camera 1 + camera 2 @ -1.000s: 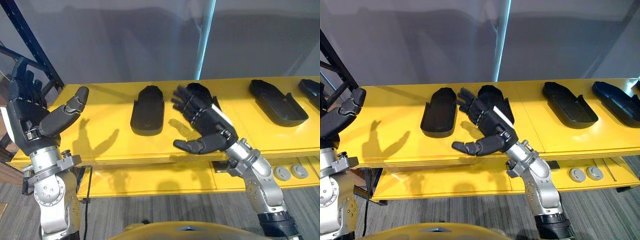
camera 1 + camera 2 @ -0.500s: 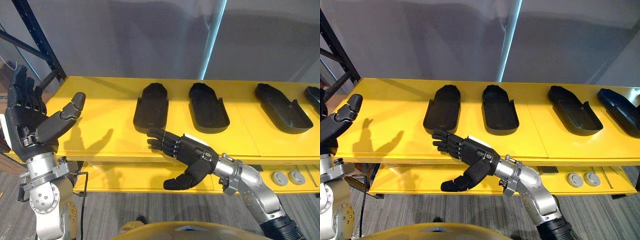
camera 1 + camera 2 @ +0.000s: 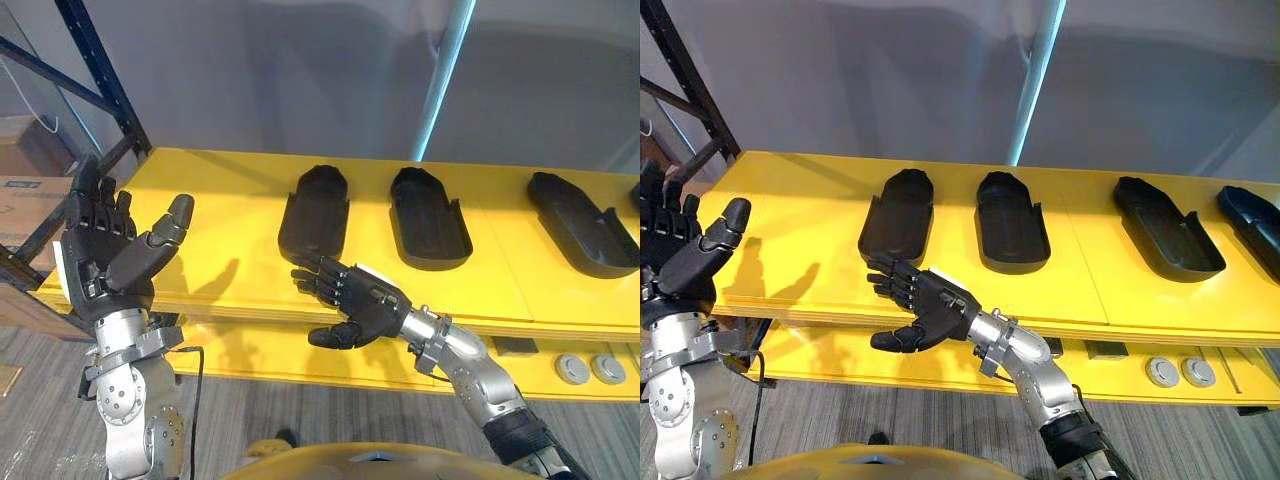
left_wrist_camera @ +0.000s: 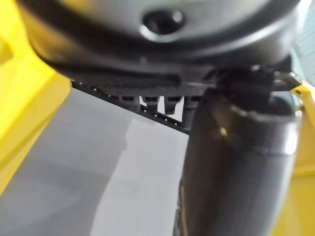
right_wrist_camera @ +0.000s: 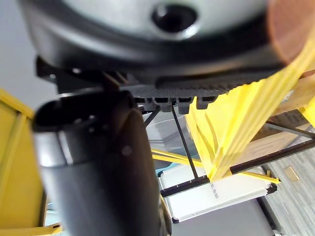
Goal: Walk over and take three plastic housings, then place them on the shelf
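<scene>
Nothing is taken yet: the plastic housings (image 3: 315,215) lie in a row on the yellow tabletop (image 3: 215,250). Both hands are empty with fingers apart, the right hand (image 3: 360,305) at the front edge and the left hand (image 3: 105,260) raised near the left end.

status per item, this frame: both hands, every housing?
left hand: open, raised, holding nothing
right hand: open, empty, at the front edge of the yellow table
leftmost housing: flat on the table, hollow side up, untouched
second housing: same, untouched
third housing: same, untouched
fourth housing: on the table, cut off by the view's edge
</scene>
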Controlling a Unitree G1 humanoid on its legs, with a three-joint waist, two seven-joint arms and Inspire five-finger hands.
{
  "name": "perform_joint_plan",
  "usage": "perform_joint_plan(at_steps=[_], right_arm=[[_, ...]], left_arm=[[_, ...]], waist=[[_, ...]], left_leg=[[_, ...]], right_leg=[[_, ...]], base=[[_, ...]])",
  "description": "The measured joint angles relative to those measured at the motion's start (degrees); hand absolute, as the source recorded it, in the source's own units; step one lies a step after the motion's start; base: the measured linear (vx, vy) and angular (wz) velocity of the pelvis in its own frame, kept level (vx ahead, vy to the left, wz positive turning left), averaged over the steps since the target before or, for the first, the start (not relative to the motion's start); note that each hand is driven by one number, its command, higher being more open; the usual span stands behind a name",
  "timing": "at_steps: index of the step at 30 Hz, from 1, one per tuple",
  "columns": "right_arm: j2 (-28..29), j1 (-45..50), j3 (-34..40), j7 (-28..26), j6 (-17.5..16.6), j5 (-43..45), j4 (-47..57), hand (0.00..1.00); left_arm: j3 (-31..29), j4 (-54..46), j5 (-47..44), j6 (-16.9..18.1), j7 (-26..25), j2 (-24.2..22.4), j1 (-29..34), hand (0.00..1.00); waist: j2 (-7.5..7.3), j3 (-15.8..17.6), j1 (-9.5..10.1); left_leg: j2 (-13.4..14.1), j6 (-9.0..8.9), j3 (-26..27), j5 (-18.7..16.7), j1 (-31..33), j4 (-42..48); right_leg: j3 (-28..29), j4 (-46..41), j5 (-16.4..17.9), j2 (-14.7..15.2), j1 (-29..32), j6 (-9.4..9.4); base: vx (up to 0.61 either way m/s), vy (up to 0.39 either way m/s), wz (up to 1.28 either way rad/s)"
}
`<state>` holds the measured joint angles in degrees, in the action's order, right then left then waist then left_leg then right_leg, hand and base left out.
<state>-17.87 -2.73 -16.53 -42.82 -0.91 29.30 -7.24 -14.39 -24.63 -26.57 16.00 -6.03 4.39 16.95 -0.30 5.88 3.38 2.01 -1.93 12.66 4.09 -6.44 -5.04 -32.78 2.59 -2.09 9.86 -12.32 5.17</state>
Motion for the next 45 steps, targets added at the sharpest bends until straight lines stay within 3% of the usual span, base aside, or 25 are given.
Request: perform_joint_plan(at_steps=[9,28,34,38,45], right_arm=[[1.93,-2.63,0.12,8.85,-1.99,-4.86,-2.68,1.0],[4.8,-5.19,0.23,18.59,-4.71,-10.96,-4.59,1.0],[4.81,-6.18,0.26,16.74,-4.73,-10.79,-4.59,1.0],[4.46,-6.75,0.31,11.0,-4.79,-6.77,-3.63,1.0],[3.69,-6.4,6.26,1.03,-4.64,8.14,15.62,1.0]], left_arm=[[1.08,0.0,-0.09,-0.37,1.1,-0.06,1.32,1.0],[2.91,0.0,-0.03,-1.43,1.34,-0.77,1.33,1.0],[2.96,0.0,-0.04,-1.44,1.43,-1.37,1.34,1.0],[2.87,0.0,-0.04,-1.43,2.68,-1.36,1.37,1.0],[1.06,0.0,-0.26,-1.41,5.02,-1.35,1.57,1.0]], waist=[[0.09,0.12,1.02],[-0.42,0.93,1.11],[0.05,1.3,1.09],[0.01,1.32,1.1],[-0.03,1.36,1.0]], left_leg=[[0.04,-0.03,-0.55,0.16,0.0,0.0],[0.01,-0.01,-0.65,0.2,0.03,0.0],[0.03,-0.02,-0.65,0.21,0.04,0.0],[0.04,-0.02,-0.65,0.19,0.1,0.0],[0.16,-0.09,-0.01,-0.03,0.02,0.01]], right_leg=[[-0.58,-0.38,0.33,0.02,-0.14,0.01],[-0.7,-0.44,0.35,0.05,-0.18,0.0],[-0.71,-0.47,0.35,0.04,-0.18,0.0],[-0.74,-0.45,0.37,0.02,-0.15,-0.02],[-0.12,-0.4,0.41,-0.05,-0.03,0.0]], base=[[0.01,0.006,0.03],[0.0,0.0,0.0],[0.0,0.0,0.0],[0.0,0.0,0.0],[0.0,0.0,-0.04]])
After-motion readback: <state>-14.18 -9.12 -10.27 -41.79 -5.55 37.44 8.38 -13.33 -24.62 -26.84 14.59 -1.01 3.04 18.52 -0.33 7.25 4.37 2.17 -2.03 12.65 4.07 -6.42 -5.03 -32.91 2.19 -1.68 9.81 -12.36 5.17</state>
